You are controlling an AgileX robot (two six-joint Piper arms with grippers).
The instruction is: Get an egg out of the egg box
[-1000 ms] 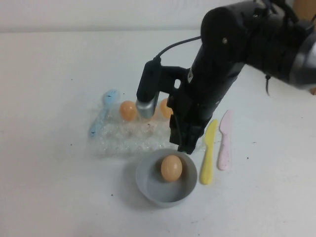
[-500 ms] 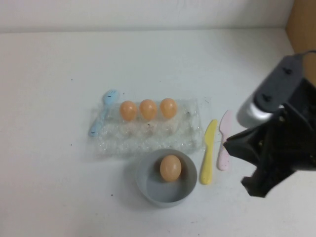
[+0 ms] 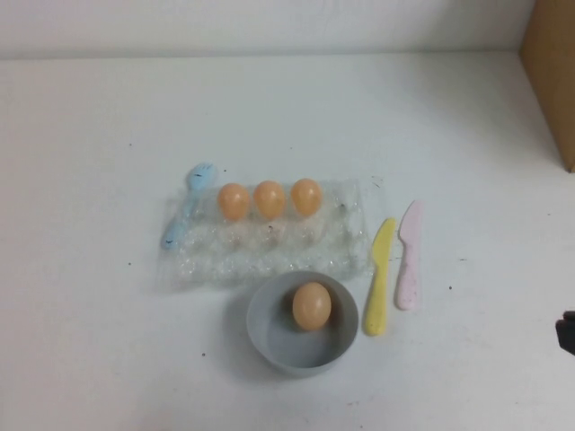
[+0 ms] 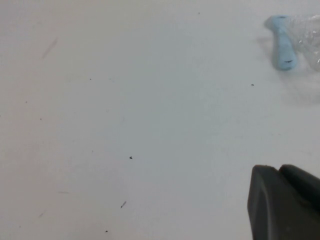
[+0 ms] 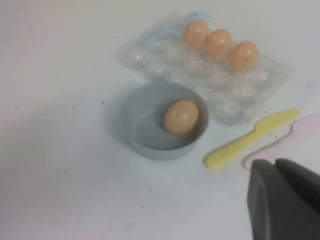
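Note:
The clear crinkly egg box (image 3: 269,242) lies mid-table with three orange-tan eggs in its far row (image 3: 234,200) (image 3: 269,198) (image 3: 306,196). A fourth egg (image 3: 312,305) lies in the grey bowl (image 3: 260,330) just in front of the box. In the right wrist view the egg (image 5: 181,116), the bowl (image 5: 131,131) and the egg box (image 5: 170,55) all show. My right gripper (image 5: 276,163) is shut and empty, beside the knives; only a sliver of it (image 3: 567,332) shows at the high view's right edge. My left gripper (image 4: 279,169) is shut and empty over bare table, away from the box.
A blue spoon (image 3: 187,205) lies against the box's left end and also shows in the left wrist view (image 4: 281,42). A yellow knife (image 3: 378,277) and a pink knife (image 3: 409,256) lie right of the bowl. A brown box (image 3: 550,72) stands at the far right.
My right arm has pulled back from above the egg box and bowl, to the right and almost out of the high view. The eggs, box and bowl have not moved.

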